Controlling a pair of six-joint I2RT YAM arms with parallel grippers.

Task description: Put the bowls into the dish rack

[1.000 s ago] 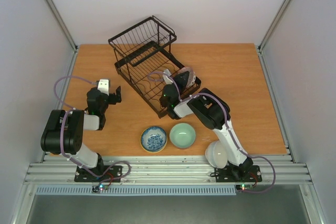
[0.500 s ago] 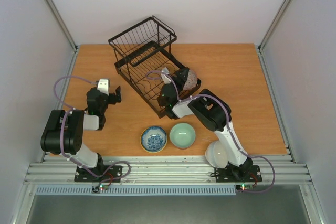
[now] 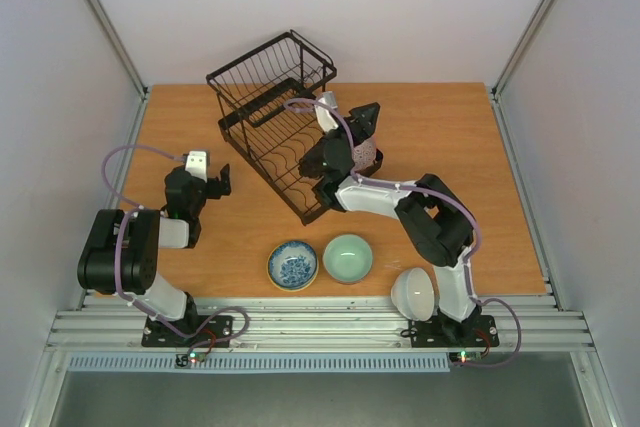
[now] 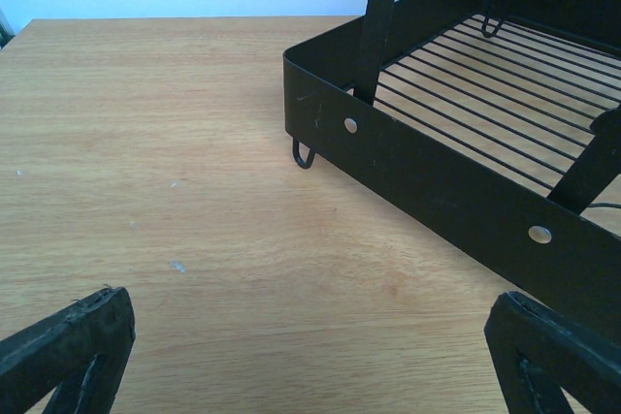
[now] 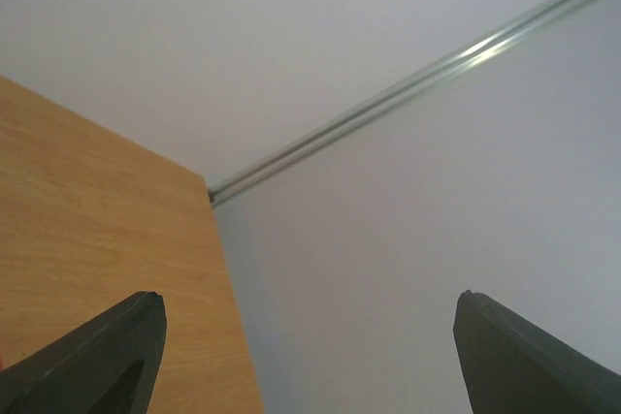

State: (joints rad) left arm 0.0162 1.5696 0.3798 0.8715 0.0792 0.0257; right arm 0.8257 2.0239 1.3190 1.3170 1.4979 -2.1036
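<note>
I see my right gripper [image 3: 366, 117] spread wide, empty, near the pink-patterned bowl [image 3: 366, 157] at the dish rack's [image 3: 262, 142] edge; left gripper [image 4: 310, 336] wide too

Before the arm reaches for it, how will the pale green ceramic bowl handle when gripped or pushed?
The pale green round ceramic bowl looks smooth and glazed, so probably slippery. It sits upright and low, so a push likely slides it, not tips it.
</note>
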